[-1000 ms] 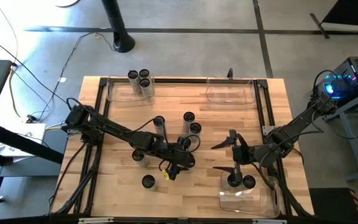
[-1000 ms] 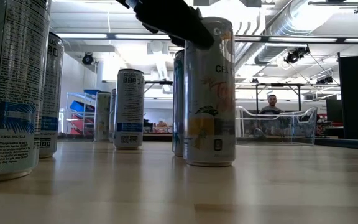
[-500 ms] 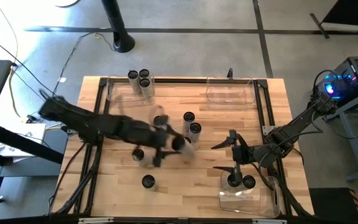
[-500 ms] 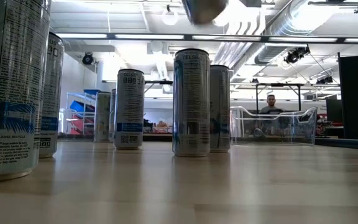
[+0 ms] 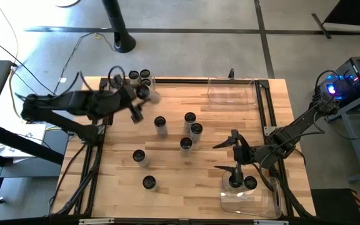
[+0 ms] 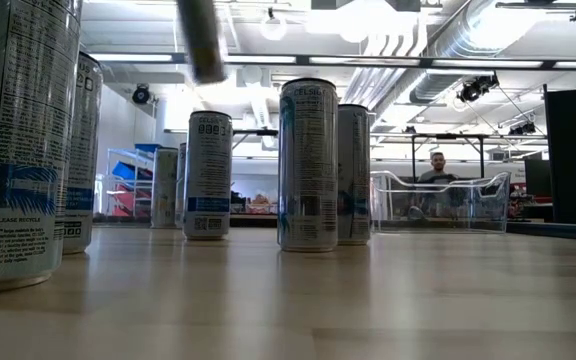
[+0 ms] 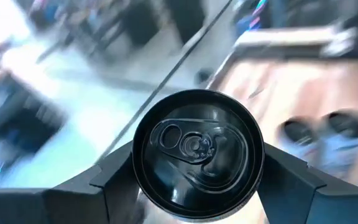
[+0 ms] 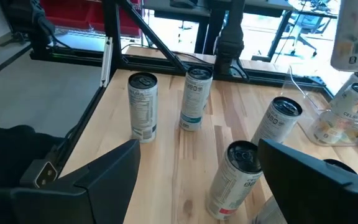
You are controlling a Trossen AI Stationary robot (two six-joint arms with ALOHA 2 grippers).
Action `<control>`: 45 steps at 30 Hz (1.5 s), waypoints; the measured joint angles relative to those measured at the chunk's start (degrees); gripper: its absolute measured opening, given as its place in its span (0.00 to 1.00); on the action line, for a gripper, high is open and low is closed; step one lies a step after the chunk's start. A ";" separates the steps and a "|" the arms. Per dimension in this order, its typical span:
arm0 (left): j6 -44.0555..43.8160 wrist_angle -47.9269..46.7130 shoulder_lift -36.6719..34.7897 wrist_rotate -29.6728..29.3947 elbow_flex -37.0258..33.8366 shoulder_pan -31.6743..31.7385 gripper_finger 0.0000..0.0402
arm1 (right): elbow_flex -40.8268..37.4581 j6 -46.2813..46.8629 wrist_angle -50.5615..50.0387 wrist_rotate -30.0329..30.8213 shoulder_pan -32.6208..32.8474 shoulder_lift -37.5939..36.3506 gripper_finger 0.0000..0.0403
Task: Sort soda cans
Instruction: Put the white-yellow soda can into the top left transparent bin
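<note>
A: Left pincer (image 5: 144, 94) status?
B: A soda can (image 7: 197, 153) is seen clamped between its fingers (image 7: 114, 180) in the left wrist view, top facing the camera. In the high view the carried can (image 5: 144, 93) is held off the bench (image 5: 174, 169) toward 11 o'clock, just beside the clear bin (image 5: 130, 94) where three cans (image 5: 139, 76) are standing.

A: Right pincer (image 5: 227, 156)?
B: It is recorded as released, fingers spread wide, parked at about 4 o'clock just beside the near-right bin (image 5: 250, 194), in which two cans (image 5: 242, 182) are stood.

A: Loose cans?
B: Four upright cans (image 5: 183, 130) are noted around the bench centre; two more (image 5: 144, 169) are placed toward 7 o'clock. An empty-looking far bin (image 5: 233, 92) is noted at 1 o'clock.
</note>
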 joint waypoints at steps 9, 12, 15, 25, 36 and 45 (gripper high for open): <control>-6.77 -7.36 -3.88 2.61 -10.82 15.77 0.62 | 0.00 0.00 0.02 0.02 0.00 0.01 0.80; -6.69 -4.42 -4.93 4.13 -15.41 21.83 0.62 | 0.00 -0.01 0.04 0.02 0.00 0.00 0.80; -4.69 -0.02 -5.15 7.61 -19.67 27.27 0.62 | 0.00 0.00 0.04 0.02 0.00 0.02 0.80; -2.74 13.54 -3.38 22.20 -29.21 40.91 0.62 | 0.00 0.13 0.07 0.07 0.01 0.02 0.80; -1.72 21.44 1.04 27.29 -35.05 42.83 0.67 | 0.00 0.08 0.90 0.11 -0.04 0.00 0.80; -2.26 21.89 2.19 28.17 -34.96 42.85 0.76 | 0.00 0.02 1.42 0.95 -0.04 0.01 0.80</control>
